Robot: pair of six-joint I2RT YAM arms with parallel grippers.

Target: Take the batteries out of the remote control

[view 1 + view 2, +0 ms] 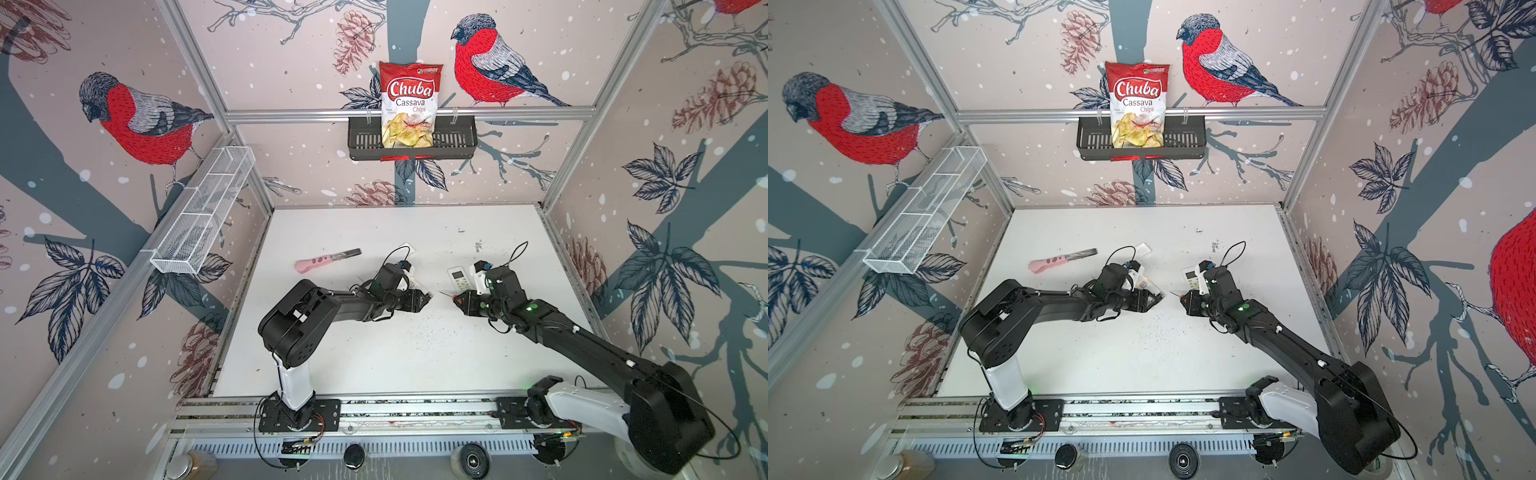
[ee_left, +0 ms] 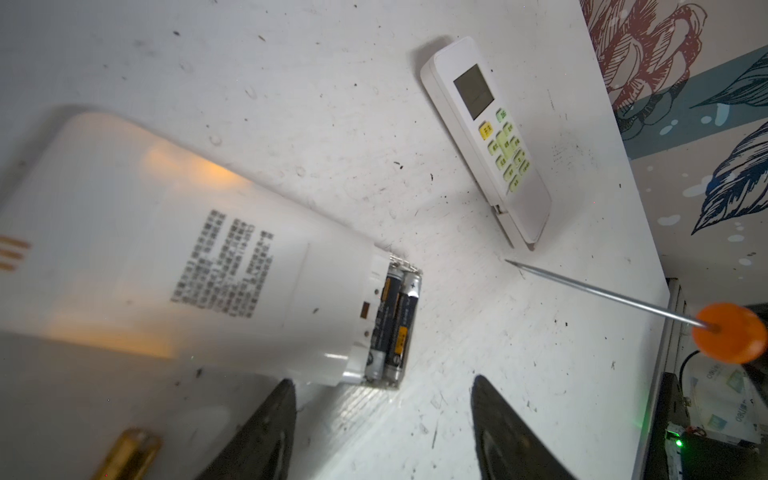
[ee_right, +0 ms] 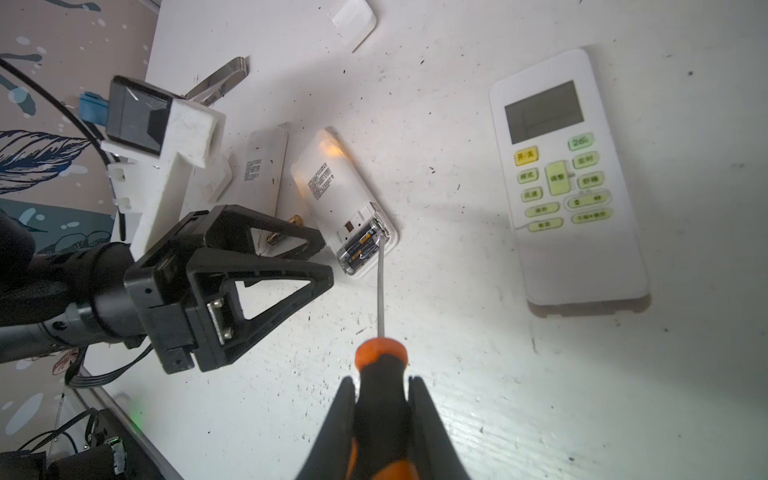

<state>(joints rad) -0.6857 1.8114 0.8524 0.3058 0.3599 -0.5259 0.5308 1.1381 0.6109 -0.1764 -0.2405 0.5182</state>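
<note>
Far left, on the side wall: wire basket point(image 1: 203, 212). Back wall, middle: chip bag point(image 1: 409, 104) standing in a black basket point(image 1: 365, 141).

On the bench point(image 1: 374, 353), left to right in both top views: pink-handled knife point(image 1: 326, 259), flat, well apart from the rest. Then a small white lid point(image 1: 407, 248), loose, behind the left hand point(image 1: 428, 298). Then the right hand point(image 1: 458, 300), tips of the two facing each other near the middle.

Left hand point(image 2: 382, 380): jaws apart, nothing between them, hovering just beside the open end of the face-down remote point(image 2: 187, 249).

Batteries point(image 2: 395, 324): two cells side by side, seated in the uncovered bay at that end of the face-down remote, gold markings showing. Same batteries point(image 3: 361, 247) visible in the right wrist view. Second face-down remote point(image 3: 262, 166) just beside the first, partly hidden by the left arm's camera mount. Brass-coloured piece point(image 2: 129, 453) near the remote, too blurred to name.

Right hand point(image 3: 382, 380): clamped on the orange-and-black handle of the screwdriver point(image 3: 380, 291). Shaft aimed at the battery bay. In the left wrist view, a strip of bare bench between tip and remote: near, not touching.

Just behind the right hand, toward the back wall: face-up remote point(image 3: 569, 178), flat on the bench, screen and green buttons up, apart from the screwdriver tip.
</note>
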